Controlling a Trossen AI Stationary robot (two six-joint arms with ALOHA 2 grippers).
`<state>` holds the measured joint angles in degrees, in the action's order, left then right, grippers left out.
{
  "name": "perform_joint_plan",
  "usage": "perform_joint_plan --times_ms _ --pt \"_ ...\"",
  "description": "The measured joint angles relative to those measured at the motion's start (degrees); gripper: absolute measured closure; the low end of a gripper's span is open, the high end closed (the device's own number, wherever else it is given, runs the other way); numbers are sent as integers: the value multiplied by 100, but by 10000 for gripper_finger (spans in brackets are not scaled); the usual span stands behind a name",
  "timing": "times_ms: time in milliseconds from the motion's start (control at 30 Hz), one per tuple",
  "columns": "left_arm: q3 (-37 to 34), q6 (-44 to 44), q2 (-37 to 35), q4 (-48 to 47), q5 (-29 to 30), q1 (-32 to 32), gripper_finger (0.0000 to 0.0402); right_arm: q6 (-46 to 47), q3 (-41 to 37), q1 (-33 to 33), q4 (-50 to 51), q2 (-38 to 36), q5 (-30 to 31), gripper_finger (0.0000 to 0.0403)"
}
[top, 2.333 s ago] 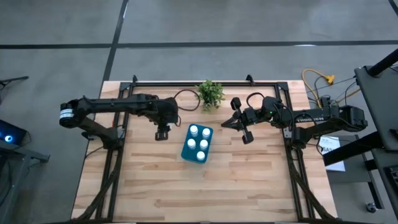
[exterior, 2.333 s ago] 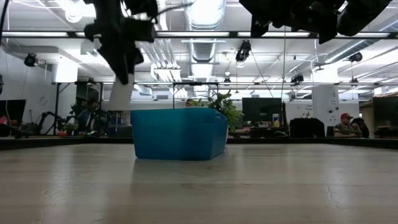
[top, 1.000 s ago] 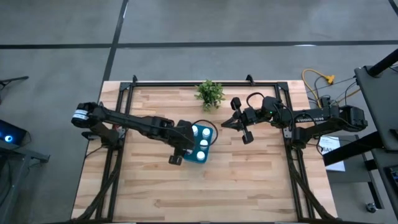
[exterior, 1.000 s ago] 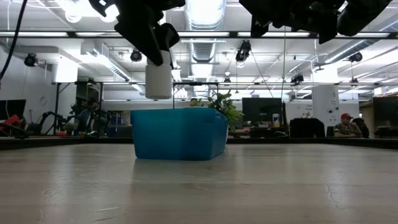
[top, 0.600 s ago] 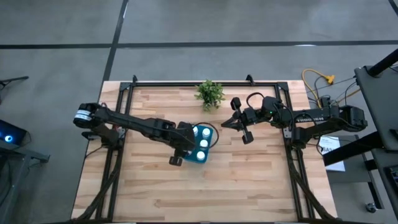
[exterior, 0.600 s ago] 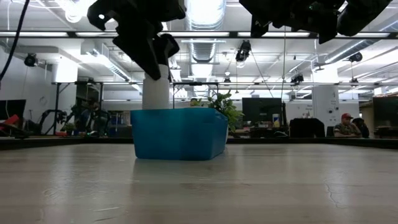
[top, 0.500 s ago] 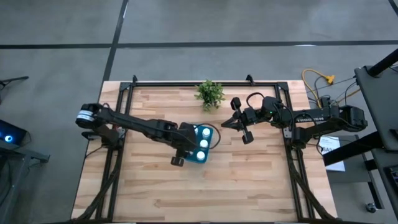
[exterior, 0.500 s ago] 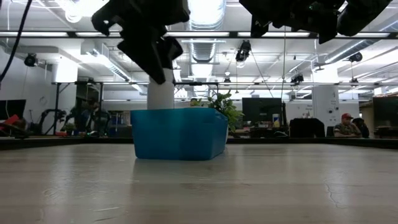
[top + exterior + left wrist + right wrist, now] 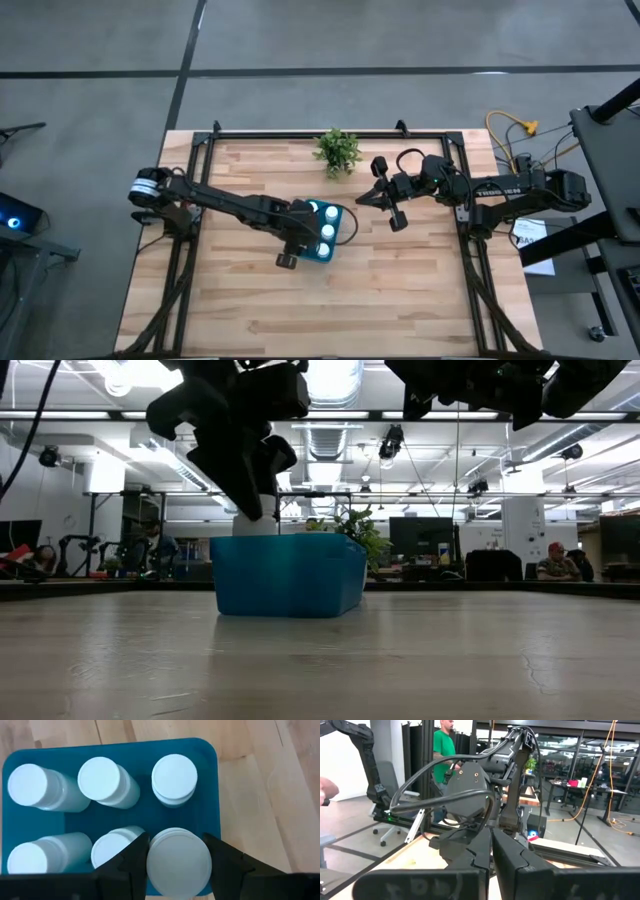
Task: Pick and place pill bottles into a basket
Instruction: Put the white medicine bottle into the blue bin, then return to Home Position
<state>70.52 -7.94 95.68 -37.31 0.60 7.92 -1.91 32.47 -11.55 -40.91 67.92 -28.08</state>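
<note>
While the left gripper hangs over the basket, its fingers are clamped on a pill bottle, so from overhead that arm covers part of the basket. Five more bottles sit inside. The right gripper waits above the worktop, fingers squeezed together on nothing.

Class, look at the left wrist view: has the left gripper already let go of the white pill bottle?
No: the left gripper clamps a white round-capped pill bottle over the teal rectangular basket.
</note>
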Motion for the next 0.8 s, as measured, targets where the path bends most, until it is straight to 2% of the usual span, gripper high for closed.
perform_joint_plan --times_ms 167,400,800 --pt "-2 2 201 34 -11 -4 258 2 0 0 0 0 0 394" --pt "-2 2 530 50 -28 -4 203 2 0 2 2 0 0 394" --pt "-4 26 395 79 -48 -2 195 2 0 1 7 0 0 394"
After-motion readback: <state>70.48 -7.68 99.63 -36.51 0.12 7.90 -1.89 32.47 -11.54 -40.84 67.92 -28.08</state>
